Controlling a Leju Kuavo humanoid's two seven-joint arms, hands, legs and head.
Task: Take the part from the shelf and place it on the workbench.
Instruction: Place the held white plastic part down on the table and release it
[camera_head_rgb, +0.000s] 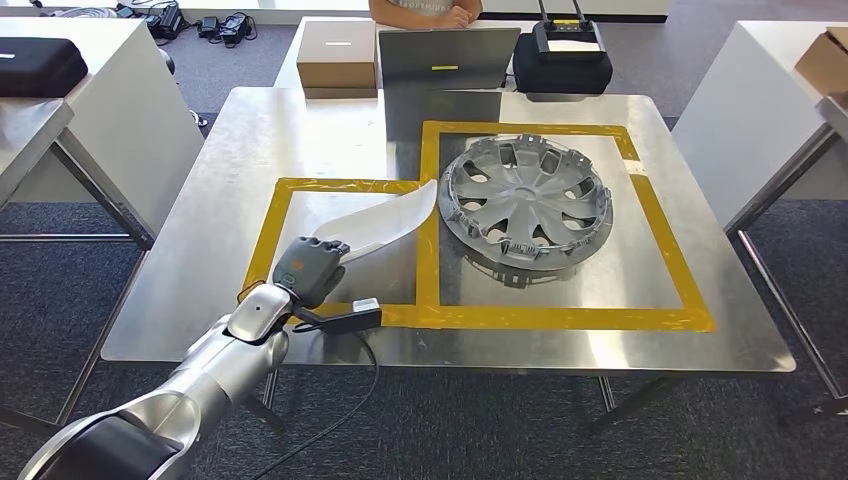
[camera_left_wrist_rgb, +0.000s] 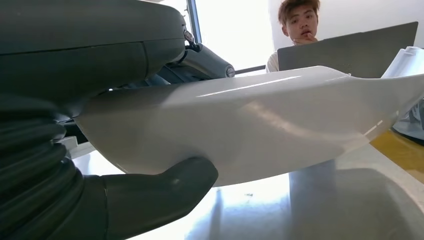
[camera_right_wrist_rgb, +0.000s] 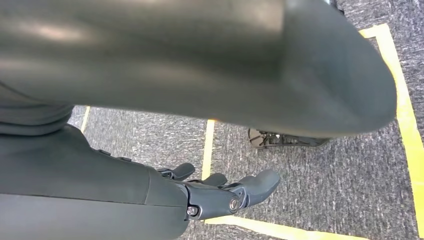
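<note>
Left hand (camera_head_rgb: 312, 268) gripping white curved panel (camera_head_rgb: 385, 225) over workbench (camera_head_rgb: 200, 300) – no legible markings, right hand (camera_right_wrist_rgb: 225, 192) hanging above carpet – fingers loosely apart, holding nothing.

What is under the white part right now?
Under the white part lies bare metal workbench inside the smaller yellow tape square. The left robot hand holds its near end, hiding what lies beneath there.
</note>
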